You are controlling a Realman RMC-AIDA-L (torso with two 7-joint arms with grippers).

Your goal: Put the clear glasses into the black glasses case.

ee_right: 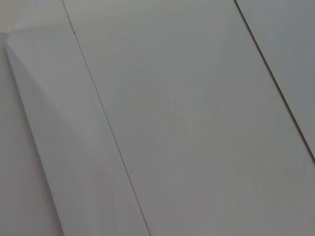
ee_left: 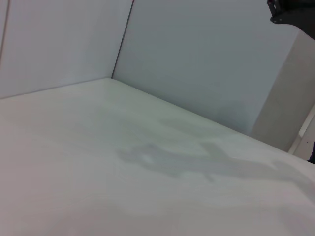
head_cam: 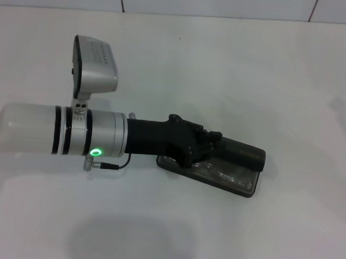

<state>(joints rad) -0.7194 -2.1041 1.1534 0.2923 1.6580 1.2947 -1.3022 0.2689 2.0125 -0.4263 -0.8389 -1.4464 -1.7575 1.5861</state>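
Currently the clear glasses (head_cam: pixel 224 174) lie in the open black glasses case (head_cam: pixel 248 188) on the white table (head_cam: pixel 234 69), under the left gripper (head_cam: pixel 204 148), whose finger state cannot be told. Likely light, springy and slippery; grip the frame bridge, not the thin arms. White walls (ee_left: pixel 206 59) enclose the workspace. The right gripper is out of view.

Plain white table (head_cam: pixel 234 69) fills pretty much the whole head view, with soft grey shadows toward 6 and 3 o'clock. Up at 12 o'clock there's a pale panelled wall (head_cam: pixel 226 3) with thin dark seams. Lighting's even, nothing harsh.
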